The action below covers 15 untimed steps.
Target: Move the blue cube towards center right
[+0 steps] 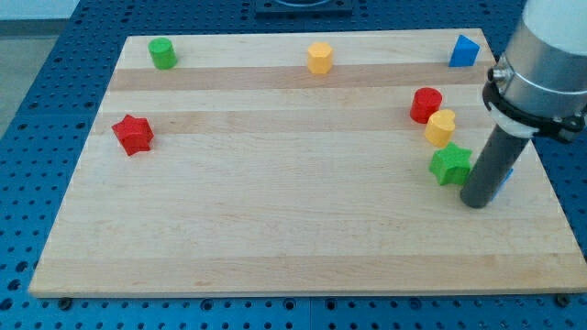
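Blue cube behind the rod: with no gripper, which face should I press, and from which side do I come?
No grip is possible; push a flat side face. Only a sliver of the blue cube shows past the dark rod, so its pose is unclear. My tip sits at its view-left lower side, beside the green star-shaped block; pushing from there, rightward, probably suits.

My arm enters from the view's upper right, its pale grey cylindrical housing cut off by the frame edge. A black collar rings the housing's base. Below it the dark rod runs straight down, leaning slightly to the view's left, and my tip (477, 203) rests at surface height
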Tool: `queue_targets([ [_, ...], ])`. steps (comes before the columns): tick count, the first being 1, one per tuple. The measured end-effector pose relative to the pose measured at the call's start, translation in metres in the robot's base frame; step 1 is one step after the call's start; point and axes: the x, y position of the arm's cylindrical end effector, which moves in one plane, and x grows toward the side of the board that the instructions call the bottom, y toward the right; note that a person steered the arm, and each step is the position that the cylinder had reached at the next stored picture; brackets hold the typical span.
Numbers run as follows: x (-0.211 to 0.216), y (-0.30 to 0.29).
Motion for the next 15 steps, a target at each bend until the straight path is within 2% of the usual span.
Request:
queue_targets([
  [6, 0.0, 0.029],
  [10, -0.02, 0.023],
  [13, -0.022, 0.05],
  [15, -0.03, 0.038],
])
